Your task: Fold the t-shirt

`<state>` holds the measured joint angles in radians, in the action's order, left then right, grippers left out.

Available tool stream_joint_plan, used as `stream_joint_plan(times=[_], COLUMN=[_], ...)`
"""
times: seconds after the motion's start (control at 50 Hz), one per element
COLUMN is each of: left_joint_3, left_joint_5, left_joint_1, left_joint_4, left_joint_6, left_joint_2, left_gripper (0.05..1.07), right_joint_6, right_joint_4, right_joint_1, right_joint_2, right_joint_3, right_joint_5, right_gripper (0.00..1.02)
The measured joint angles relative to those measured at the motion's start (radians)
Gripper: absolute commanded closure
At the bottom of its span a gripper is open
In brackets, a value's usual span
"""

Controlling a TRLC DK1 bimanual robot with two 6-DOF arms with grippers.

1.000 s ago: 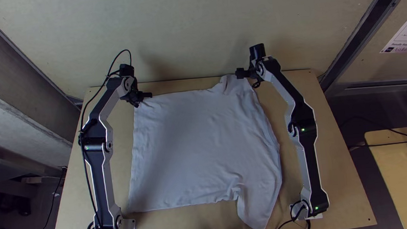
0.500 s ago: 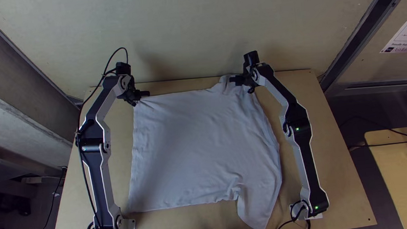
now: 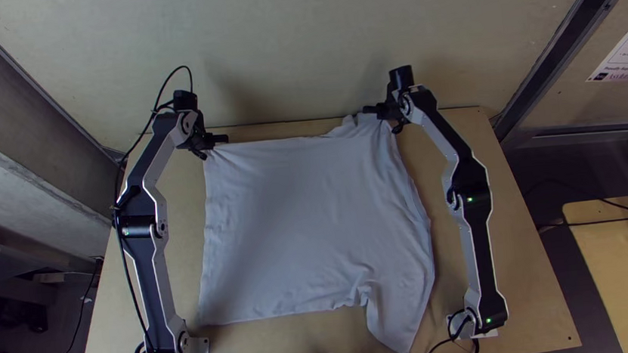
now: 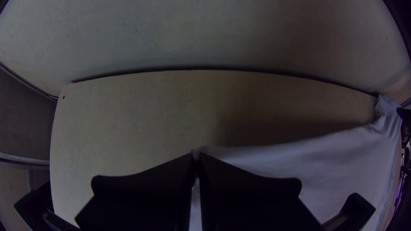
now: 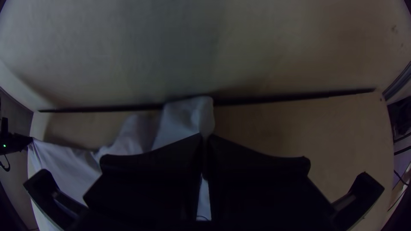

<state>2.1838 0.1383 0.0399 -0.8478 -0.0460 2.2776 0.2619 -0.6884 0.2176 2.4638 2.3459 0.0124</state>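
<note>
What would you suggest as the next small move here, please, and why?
I would probably have the left gripper and right gripper lift together slightly, ready to fold the t-shirt towards the table's near edge: each pinches cloth near one end of the far edge, and the body lies spread between the arms.

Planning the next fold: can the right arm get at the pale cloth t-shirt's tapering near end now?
Probably not yet: its black hand is shut on the far edge of the t-shirt. If it let go, nothing seems to block the near end.
</note>
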Motion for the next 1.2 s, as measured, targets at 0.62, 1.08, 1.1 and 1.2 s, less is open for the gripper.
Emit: stream_joint_plan(times=[0.62,1.08,1.1,1.2], left_joint_3=[-0.006,-0.328,-0.346,-0.467], left_joint_5=[-0.101,-0.128,-0.128,-0.127], left_joint_1=[-0.022,-0.027,-0.027,-0.021], left_joint_4=[-0.036,0.013,0.021,0.061], left_joint_6=[-0.083,-0.085,-0.085,-0.090], left_joint_2=[-0.061,-0.349,-0.359,-0.409], left_gripper=[1.05,1.05,1.05,1.05], right_joint_6=[-0.010,-0.031,-0.031,-0.031], right_joint_4=[-0.169,-0.346,-0.346,-0.345], right_joint_1=[-0.039,-0.032,-0.031,-0.022], right_joint_2=[-0.101,-0.290,-0.301,-0.360], right_joint_3=[-0.018,-0.232,-0.251,-0.335], right_joint_5=[-0.003,-0.039,-0.042,-0.050], right_gripper=[1.00,1.00,1.00,1.00])
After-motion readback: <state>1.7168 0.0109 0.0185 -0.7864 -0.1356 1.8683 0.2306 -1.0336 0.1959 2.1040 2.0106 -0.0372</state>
